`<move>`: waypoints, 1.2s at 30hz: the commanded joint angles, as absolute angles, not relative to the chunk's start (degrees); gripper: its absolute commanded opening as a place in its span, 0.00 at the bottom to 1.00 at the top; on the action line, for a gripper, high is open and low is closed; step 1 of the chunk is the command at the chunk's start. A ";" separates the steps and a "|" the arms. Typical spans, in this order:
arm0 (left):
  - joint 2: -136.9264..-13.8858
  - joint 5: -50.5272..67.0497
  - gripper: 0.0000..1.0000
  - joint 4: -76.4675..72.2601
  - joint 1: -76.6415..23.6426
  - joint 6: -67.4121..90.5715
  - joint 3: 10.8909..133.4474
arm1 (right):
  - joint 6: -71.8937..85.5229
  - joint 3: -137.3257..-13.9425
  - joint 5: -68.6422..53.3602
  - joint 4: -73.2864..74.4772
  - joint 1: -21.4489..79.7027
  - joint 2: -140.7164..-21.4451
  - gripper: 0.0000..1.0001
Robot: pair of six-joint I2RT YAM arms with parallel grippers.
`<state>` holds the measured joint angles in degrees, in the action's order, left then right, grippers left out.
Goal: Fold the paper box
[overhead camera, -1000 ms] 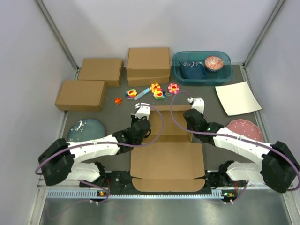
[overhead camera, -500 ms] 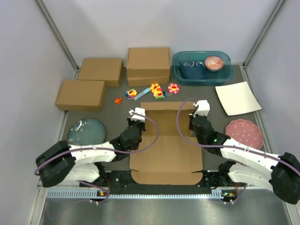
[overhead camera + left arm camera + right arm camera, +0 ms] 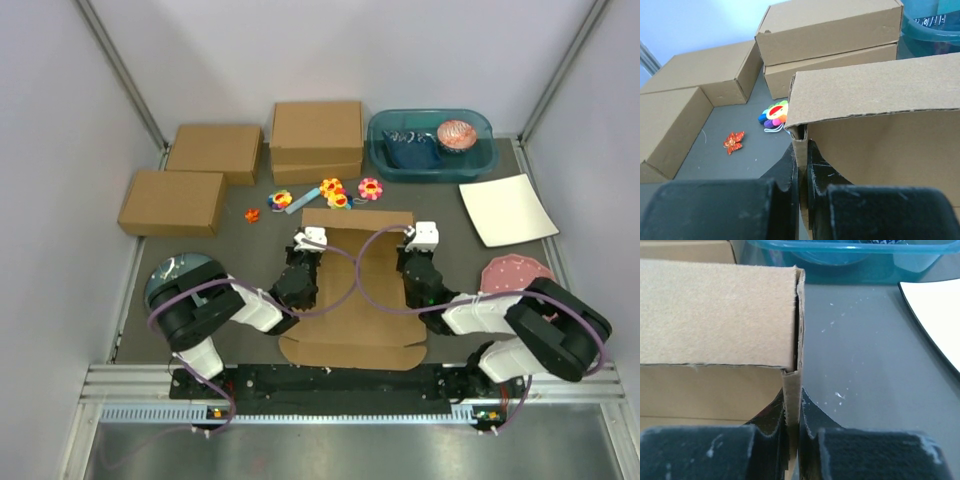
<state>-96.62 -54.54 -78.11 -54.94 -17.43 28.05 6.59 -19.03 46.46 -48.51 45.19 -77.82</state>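
While a blue plate [image 3: 175,272] sits at 8 o'clock on the worktop [image 3: 240,238] and closed cardboard boxes [image 3: 172,202] stand from 10 to 12 o'clock, the left pincer [image 3: 801,172] is clamped tight on the upright left side wall of the paper box [image 3: 350,335]. The box lies mid-worktop toward 6 o'clock, with its base flat and its far panel raised at its 12 o'clock edge. At its 3 o'clock side the right pincer [image 3: 792,412] is pinched shut on the right side wall. A teal bin [image 3: 430,160] stands at 1 o'clock, a white sheet [image 3: 505,208] lies at 2 o'clock and a pink plate [image 3: 515,270] at 4 o'clock.
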 commanded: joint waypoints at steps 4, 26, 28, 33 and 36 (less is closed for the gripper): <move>-98.79 -59.33 0.00 -95.54 -54.58 -14.68 21.72 | 11.33 -16.43 46.41 -54.28 46.67 -75.07 0.40; -101.25 -54.58 0.00 -95.71 -54.84 -26.54 25.67 | 21.17 -30.22 35.53 -1.32 44.92 -37.09 0.77; -101.34 -54.32 0.00 -95.71 -54.84 -26.80 25.66 | 24.76 -31.90 31.84 -1.32 41.15 -38.58 0.79; -101.78 -54.40 0.00 -95.62 -54.84 -27.07 25.58 | 30.14 -37.43 19.97 -3.68 28.84 -48.24 0.82; -102.04 -54.49 0.00 -95.62 -54.84 -27.16 25.58 | 32.43 -39.72 13.20 -6.58 24.53 -54.72 0.83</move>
